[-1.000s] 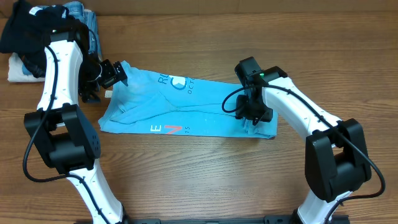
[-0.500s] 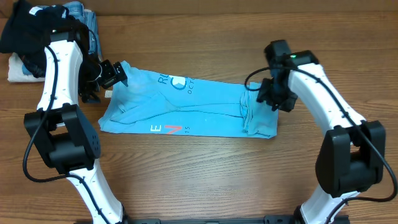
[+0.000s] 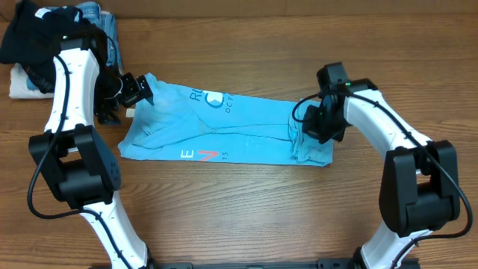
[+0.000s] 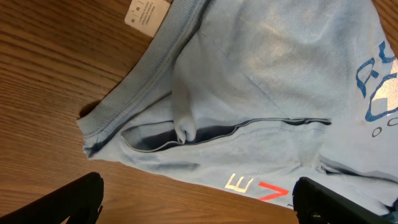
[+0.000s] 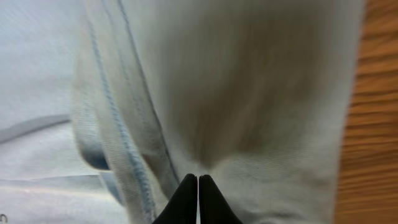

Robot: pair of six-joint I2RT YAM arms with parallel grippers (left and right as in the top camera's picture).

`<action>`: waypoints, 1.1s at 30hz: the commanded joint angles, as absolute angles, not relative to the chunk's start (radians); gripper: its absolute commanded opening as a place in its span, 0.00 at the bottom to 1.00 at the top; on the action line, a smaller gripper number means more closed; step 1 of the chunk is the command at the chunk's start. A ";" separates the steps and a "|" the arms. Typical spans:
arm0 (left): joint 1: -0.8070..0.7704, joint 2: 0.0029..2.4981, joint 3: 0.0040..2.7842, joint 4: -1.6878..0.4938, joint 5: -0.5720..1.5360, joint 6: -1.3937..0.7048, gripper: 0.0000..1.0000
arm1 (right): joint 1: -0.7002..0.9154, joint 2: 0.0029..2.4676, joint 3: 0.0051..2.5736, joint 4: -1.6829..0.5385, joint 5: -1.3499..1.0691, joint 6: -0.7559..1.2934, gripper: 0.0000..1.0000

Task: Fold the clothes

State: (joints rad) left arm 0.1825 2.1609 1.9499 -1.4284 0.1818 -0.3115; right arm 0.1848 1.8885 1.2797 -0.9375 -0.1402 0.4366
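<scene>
The clothes, a light sky-blue T-shirt (image 3: 224, 131), lie partly folded into a long band across the table's middle, with white print and a red-and-white "E7" near the front edge. My left gripper (image 3: 138, 90) hovers open over the shirt's left end; in the left wrist view its fingertips (image 4: 68, 199) stand wide apart above the collar and sleeve (image 4: 249, 74). At the shirt's bunched right end, my right gripper (image 3: 317, 131) is down on the cloth. In the right wrist view it (image 5: 198, 180) is shut, and the blue fabric (image 5: 249, 93) puckers toward its tips.
A black garment (image 3: 37, 37) and blue denim jeans (image 3: 101, 22) are piled at the back left corner, behind my left arm. A white label (image 4: 146, 9) sticks out at the shirt's collar. Bare wood table (image 3: 246, 209) runs along the front.
My right gripper lifted off the shirt's right end, swung out to the right, then came back down onto it and shut. The left arm has not moved.
</scene>
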 commanded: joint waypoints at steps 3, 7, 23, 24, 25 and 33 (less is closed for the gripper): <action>0.170 2.151 1.951 -1.430 0.177 -0.292 1.00 | 0.196 1.860 1.205 -0.863 -0.296 0.442 0.07; 0.160 2.151 1.951 -1.428 0.177 -0.292 1.00 | 0.223 1.860 1.151 -0.795 -0.352 0.443 0.09; 0.157 2.151 1.951 -1.436 0.176 -0.291 1.00 | 0.191 1.849 1.392 -1.082 -0.204 0.448 0.18; 0.157 2.151 1.951 -1.436 0.176 -0.291 1.00 | 0.174 1.849 1.429 -1.130 -0.157 0.449 0.36; 0.157 2.151 1.951 -1.436 0.176 -0.291 1.00 | 0.161 1.849 1.453 -1.162 -0.126 0.448 0.51; 0.157 2.151 1.951 -1.436 0.176 -0.284 1.00 | 0.028 1.851 1.448 -1.235 -0.092 0.327 1.00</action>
